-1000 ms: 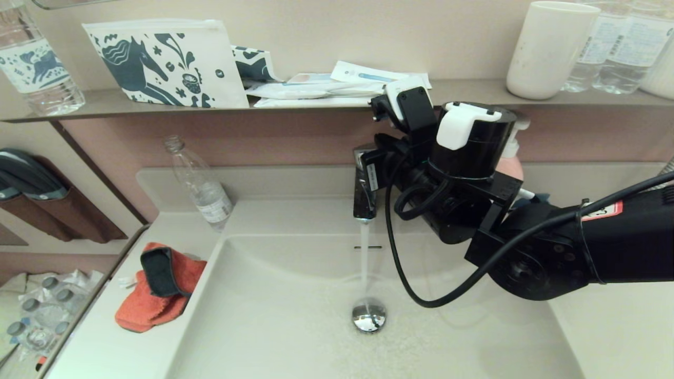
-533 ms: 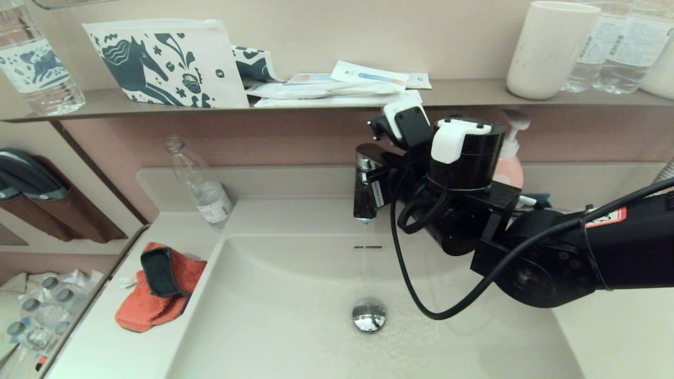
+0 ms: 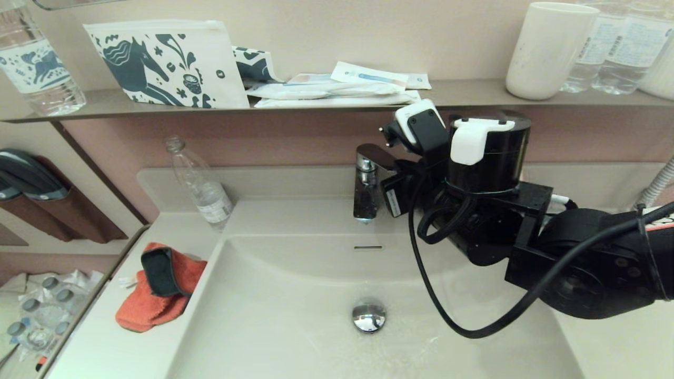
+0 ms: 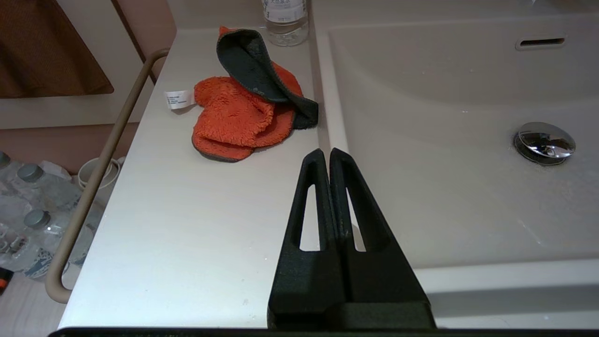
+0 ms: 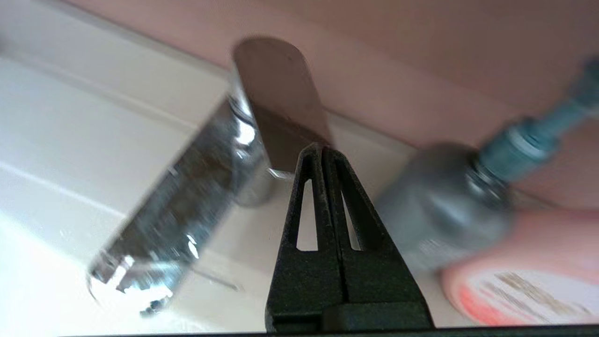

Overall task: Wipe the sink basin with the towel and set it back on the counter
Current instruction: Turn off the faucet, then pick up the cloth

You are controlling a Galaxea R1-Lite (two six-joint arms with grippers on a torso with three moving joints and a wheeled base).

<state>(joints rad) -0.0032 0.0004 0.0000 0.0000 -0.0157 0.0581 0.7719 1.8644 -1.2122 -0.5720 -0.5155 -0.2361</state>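
The right gripper (image 5: 323, 152) has its fingers pressed together, holding nothing, with the tips just beside the flat lever of the tap (image 3: 367, 181) at the far middle of the basin (image 3: 295, 295). From the head view the right arm reaches in from the right, above the far right part of the basin; a pump bottle (image 5: 505, 262) stands close on its right. No water runs from the spout, though the basin floor around the drain (image 3: 368, 316) looks wet and speckled.

The left gripper (image 4: 330, 154) is also closed and empty. It hangs over the near part of the counter (image 4: 187, 224), its tips above the line where counter meets the basin's left edge. It does not show in the head view.

The towel (image 3: 155, 287) lies bunched on the counter to the left of the basin, orange side mostly up with a dark grey flap folded over its top. It sits near the basin's left rim and just in front of a clear bottle (image 3: 202, 184), far of the left gripper and untouched.

Judging by this, wiping has not begun: the step in hand is at the tap, and the towel is yet to be picked up. The next move likely calls for the left gripper to open, travel far and slightly left to the towel, and pinch a thick fold, perhaps the raised grey flap, so the cloth lifts in one piece before being carried right into the basin.
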